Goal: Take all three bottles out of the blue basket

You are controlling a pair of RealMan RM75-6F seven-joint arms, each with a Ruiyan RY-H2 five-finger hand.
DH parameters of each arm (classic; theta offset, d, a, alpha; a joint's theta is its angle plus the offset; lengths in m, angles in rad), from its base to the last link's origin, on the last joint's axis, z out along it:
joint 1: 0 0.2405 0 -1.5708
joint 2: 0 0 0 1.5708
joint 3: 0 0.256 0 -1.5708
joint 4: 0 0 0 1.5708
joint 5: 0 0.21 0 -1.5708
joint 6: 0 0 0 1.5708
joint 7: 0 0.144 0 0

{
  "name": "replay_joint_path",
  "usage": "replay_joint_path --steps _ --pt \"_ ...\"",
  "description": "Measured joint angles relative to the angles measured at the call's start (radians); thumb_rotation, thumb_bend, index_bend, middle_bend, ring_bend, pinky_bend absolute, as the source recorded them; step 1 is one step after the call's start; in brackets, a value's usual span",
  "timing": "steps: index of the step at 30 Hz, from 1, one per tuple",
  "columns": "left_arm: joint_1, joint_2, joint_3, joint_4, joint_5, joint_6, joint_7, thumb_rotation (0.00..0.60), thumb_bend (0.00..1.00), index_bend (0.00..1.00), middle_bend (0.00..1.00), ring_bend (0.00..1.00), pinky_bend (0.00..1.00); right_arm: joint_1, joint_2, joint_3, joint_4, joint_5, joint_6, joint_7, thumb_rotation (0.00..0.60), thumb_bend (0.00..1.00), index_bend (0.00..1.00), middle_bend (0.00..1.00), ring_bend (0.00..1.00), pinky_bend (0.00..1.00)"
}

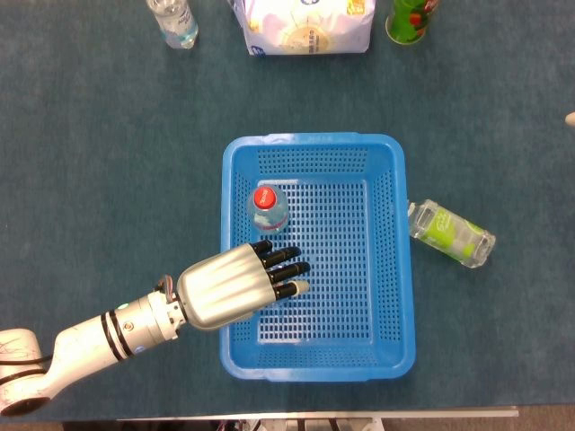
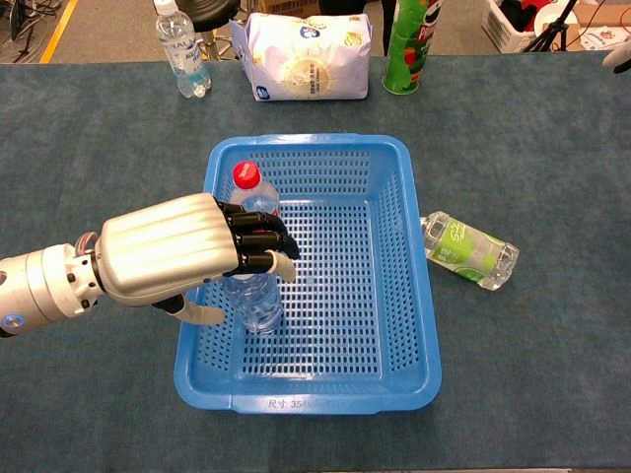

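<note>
Over the basket's left wall hangs the left hand [image 2: 187, 258], silver ribbed back up, dark fingers [image 2: 254, 239] curled about the top of a clear plastic bottle [image 2: 255, 300] standing inside; thumb [image 2: 197, 312] low on the near side, its tip inside the wall; cannot tell whether the grasp is closed on it. Just behind, against the same wall, stands a second clear bottle, red-capped [image 2: 246, 175], upright. Two bottles counted in the blue basket [image 2: 394, 236], a rectangular plastic tub with lattice floor and sides. Right of it, on the bench [image 2: 99, 148], lies a third bottle with a green label [image 2: 468, 250], on its side, near the wall but apart. Along the far edge: one water bottle [image 2: 180, 54], one white bag [image 2: 307, 56], one green can [image 2: 409, 46]. At the right edge shows a pale sliver of the right hand [image 2: 621, 60]; state unreadable.
</note>
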Motion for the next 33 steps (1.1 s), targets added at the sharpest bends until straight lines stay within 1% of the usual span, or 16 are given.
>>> replay_joint_path --steps 4,9,15,22,27,33 --pt "0.002 -0.007 0.003 0.007 0.0 0.015 0.001 0.6 0.12 0.33 0.32 0.27 0.51 0.0 -0.001 0.0 0.001 0.001 -0.002 0.001 0.6 0.0 0.25 0.3 0.31 0.58" --pt "0.005 -0.021 0.006 0.022 0.013 0.049 0.001 0.6 0.14 0.38 0.38 0.32 0.53 0.0 -0.003 0.0 0.003 0.001 -0.005 0.004 0.6 0.0 0.25 0.3 0.31 0.58" --pt "0.01 -0.031 0.01 0.039 0.012 0.064 0.008 0.6 0.16 0.41 0.4 0.33 0.54 -0.001 -0.005 -0.001 0.003 0.0 -0.004 0.005 0.6 0.0 0.25 0.3 0.31 0.58" --pt "0.012 -0.039 0.014 0.049 -0.003 0.058 0.021 0.6 0.17 0.41 0.4 0.34 0.55 -0.003 -0.006 -0.002 0.007 0.003 -0.006 0.008 0.6 0.0 0.25 0.3 0.31 0.58" --pt "0.012 -0.045 0.016 0.055 -0.005 0.066 0.019 0.6 0.17 0.44 0.42 0.38 0.58 -0.004 -0.009 -0.002 0.011 0.005 -0.007 0.011 0.6 0.0 0.25 0.3 0.31 0.58" --pt "0.014 -0.05 0.02 0.06 -0.003 0.082 0.014 0.6 0.21 0.48 0.46 0.42 0.62 -0.005 -0.011 -0.002 0.013 0.004 -0.006 0.015 0.6 0.0 0.25 0.3 0.31 0.58"
